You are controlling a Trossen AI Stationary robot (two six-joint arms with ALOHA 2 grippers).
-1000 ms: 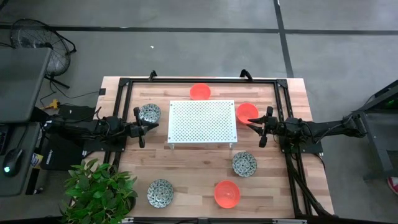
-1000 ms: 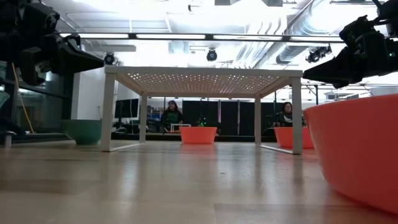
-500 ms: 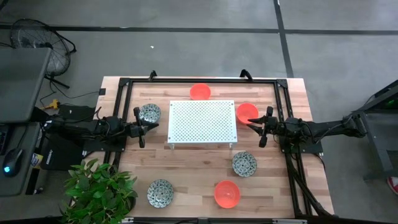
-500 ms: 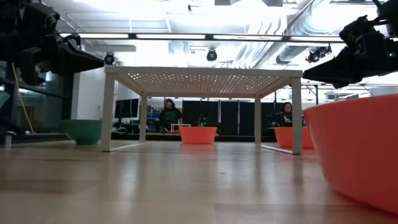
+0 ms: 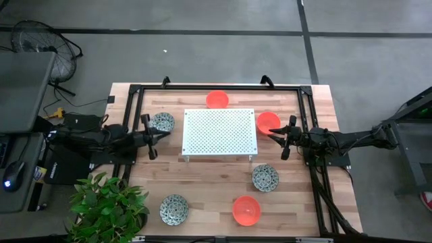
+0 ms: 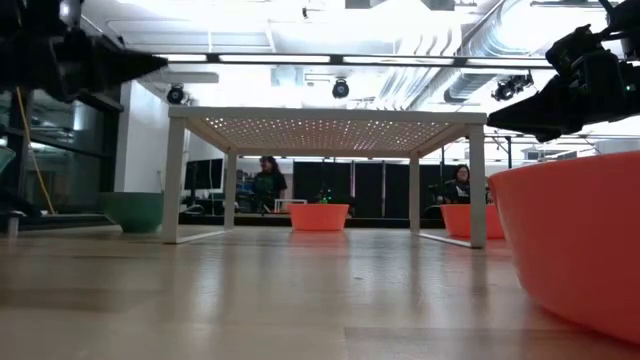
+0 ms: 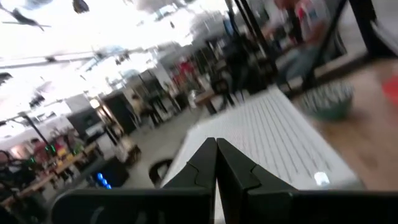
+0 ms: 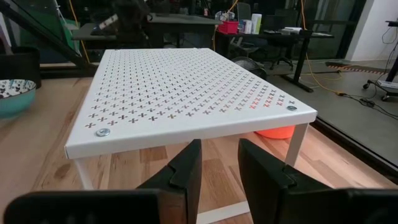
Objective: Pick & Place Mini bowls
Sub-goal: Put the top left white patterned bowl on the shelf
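It was a robotics lab: a wooden table [image 5: 202, 185] stood on concrete floor [image 5: 202, 61], with desks [image 8: 186, 22] and seated people [image 6: 268, 182] far behind.

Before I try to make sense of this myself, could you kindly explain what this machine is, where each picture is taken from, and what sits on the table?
These are two dark robot arms at a wooden table. One picture looks straight down, one looks level across the tabletop, and two come from cameras on the wrists. In the middle stands a white perforated platform. Around it lie six mini bowls: three orange-red and three speckled. The left pincer is shut and holds nothing, hovering beside a speckled bowl. The right pincer is partly open and empty, next to an orange-red bowl. People sit in the room beyond.
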